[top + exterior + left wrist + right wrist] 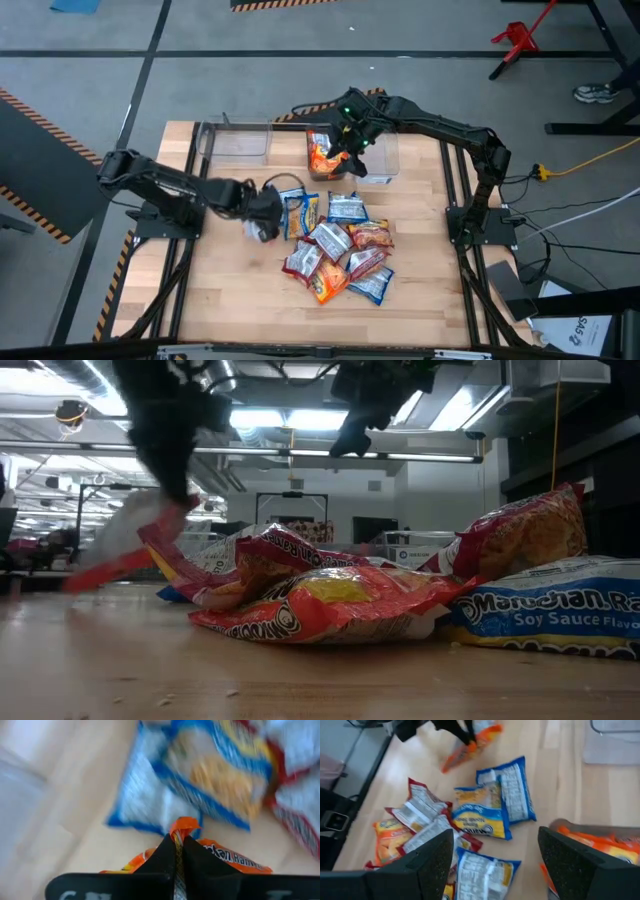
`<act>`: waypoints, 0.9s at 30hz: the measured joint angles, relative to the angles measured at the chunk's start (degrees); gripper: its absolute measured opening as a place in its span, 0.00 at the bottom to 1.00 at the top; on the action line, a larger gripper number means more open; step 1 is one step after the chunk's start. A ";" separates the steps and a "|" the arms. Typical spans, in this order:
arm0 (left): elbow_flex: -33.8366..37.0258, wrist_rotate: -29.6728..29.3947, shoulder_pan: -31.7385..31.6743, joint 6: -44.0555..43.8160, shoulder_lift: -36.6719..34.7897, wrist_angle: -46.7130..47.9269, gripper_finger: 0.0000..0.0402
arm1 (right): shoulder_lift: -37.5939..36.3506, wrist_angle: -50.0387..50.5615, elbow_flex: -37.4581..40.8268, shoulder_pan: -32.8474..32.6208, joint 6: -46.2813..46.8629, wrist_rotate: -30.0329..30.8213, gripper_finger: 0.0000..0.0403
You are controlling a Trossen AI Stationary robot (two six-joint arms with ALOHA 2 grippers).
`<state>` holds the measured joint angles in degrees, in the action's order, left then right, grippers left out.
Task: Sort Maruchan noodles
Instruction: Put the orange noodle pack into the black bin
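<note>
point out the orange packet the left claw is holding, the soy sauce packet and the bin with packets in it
orange packet (pixel 185 825), left wrist view, pinched top edge
soy sauce packet (pixel 560 615), low view, printed front
bin (pixel 385 160), high view, bare right part

packets (pixel 338 248) piled mid-table (claws (pixel 264 228) flanking)

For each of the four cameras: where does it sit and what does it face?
High: overhead, straight down; both arms, packet pile.
Low: table height, looking across at packets; arms enter from above.
Left wrist: shut left gripper pinching the orange packet.
Right wrist: open right gripper over the pile.
Shared: the orange packet shows in both wrist views.
</note>
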<state>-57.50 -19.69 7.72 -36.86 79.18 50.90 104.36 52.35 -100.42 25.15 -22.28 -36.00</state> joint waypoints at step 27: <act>-12.80 -2.94 -32.97 41.90 8.54 -54.73 0.01 | -15.80 -5.91 -0.04 10.88 5.99 2.75 0.69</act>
<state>-70.30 -22.63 -25.25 5.05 87.72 -3.84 88.55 46.45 -100.47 36.02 -16.29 -33.25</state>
